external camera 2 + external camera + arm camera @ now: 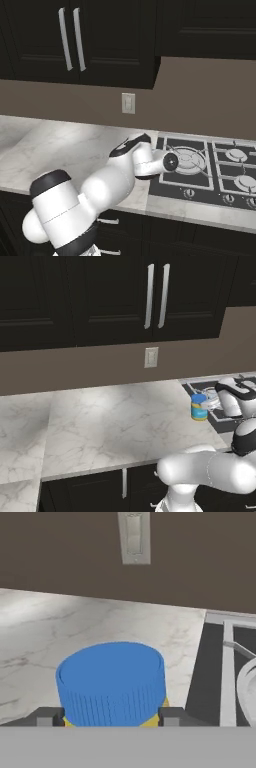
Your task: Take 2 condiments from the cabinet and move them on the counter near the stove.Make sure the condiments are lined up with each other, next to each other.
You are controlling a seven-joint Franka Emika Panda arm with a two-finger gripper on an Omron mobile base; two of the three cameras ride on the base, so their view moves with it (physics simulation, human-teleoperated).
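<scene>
Jar (199, 407) with the blue lid stands upright on the marbled surface (115, 421) just beside the left edge of the stove (210, 170), so the step in hand looks like setting it down: best to let go only once its base sits flat, then draw straight back without nudging it, leaving bare room alongside for the second condiment. The end effector (111, 717) sits low around the jar, one finger (49, 717) at each side touching it, apparently clamped on it.
</scene>
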